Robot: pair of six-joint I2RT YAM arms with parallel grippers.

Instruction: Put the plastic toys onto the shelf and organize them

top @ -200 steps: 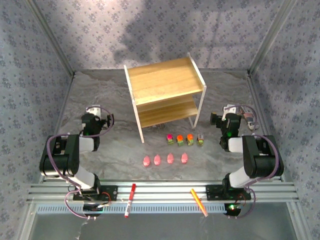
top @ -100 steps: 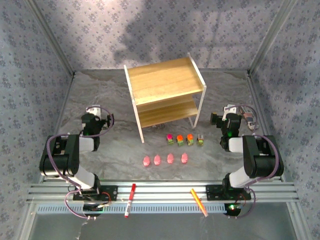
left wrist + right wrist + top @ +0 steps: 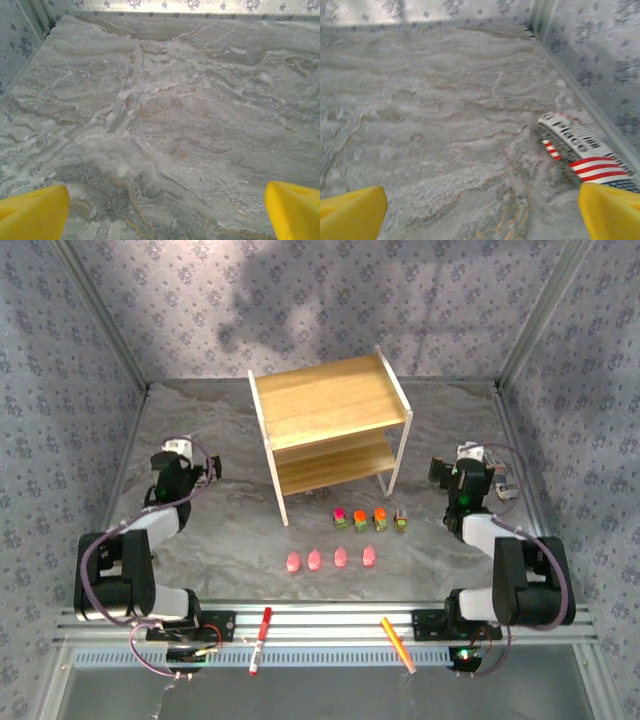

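Plastic toys [image 3: 341,557] lie on the table [image 3: 220,530] before the shelf [image 3: 325,405] — four trucks [image 3: 360,520] in a row, four pink figures [image 3: 314,560] nearer the arms. None is shelved, so a first pick seems next, calling for a reach inward. Left gripper [image 3: 160,210] and right gripper [image 3: 480,210] gape wide — both empty, above the table.
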